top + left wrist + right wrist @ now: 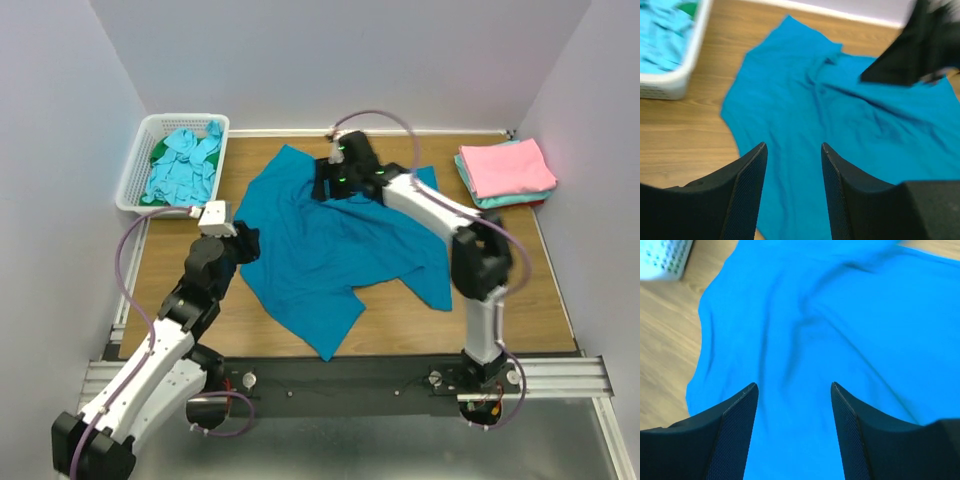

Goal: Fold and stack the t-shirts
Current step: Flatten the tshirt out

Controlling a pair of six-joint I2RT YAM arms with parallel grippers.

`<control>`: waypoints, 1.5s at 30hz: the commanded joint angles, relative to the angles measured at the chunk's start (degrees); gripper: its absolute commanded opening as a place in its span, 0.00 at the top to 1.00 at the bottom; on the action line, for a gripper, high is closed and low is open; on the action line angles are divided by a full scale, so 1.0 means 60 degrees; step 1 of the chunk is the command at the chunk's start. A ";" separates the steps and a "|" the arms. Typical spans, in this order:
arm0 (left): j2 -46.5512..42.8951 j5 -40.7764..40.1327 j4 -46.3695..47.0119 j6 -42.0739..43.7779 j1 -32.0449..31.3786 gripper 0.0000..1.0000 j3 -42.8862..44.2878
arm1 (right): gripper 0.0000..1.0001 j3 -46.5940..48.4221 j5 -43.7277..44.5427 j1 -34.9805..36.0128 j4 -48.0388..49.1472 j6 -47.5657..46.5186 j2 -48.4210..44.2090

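- Teal-blue cloth: one teal-blue t-shirt [330, 250] is lying spread open and rumpled on the wooden table [400, 320], just to the right of the one white basket [135, 172] and not touching it.
- Two arms are reaching over the table. One gripper is working on the basket's side of the shirt and one on the side away from it.
- Left gripper [793, 146]: it is hovering just nearward of the basket, above the shirt edge that faces the basket. Its two fingers are standing apart, released, and gripping nothing, and the cloth is showing in the gap beneath.
- Right gripper [794, 385]: it is hanging over the far part of the shirt, to the right of the basket and level with it. Its two fingers are standing wide apart, released, with only flat cloth showing below them.
- Inside the basket, crumpled light aqua cloth [185, 165] is filling most of the space. Green cloth [160, 150] is peeking out along the left side and at the right side. The number of shirts there cannot be counted.
- Folded stack: it is sitting well apart from the basket, at the opposite far corner of the table. One pink t-shirt [508, 165] is lying on top, and one pale turquoise t-shirt [497, 201] is showing along its edges beneath. Two layers are countable.
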 commanded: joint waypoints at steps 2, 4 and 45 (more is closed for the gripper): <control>0.0905 0.2373 -0.1419 -0.1102 0.0013 0.43 0.1152 | 0.34 -0.3604 0.1349 -0.1224 -0.0002 0.0606 -0.3697; 0.1607 0.2987 -0.2049 -0.1309 -0.0017 0.41 0.1358 | 0.34 -0.5406 0.1277 -0.1912 -0.0002 0.0855 -0.4581; 0.8231 0.2463 -0.3195 -0.0914 0.2400 0.74 0.2237 | 0.63 -1.0599 0.0294 -0.7920 0.0510 0.2380 -0.5846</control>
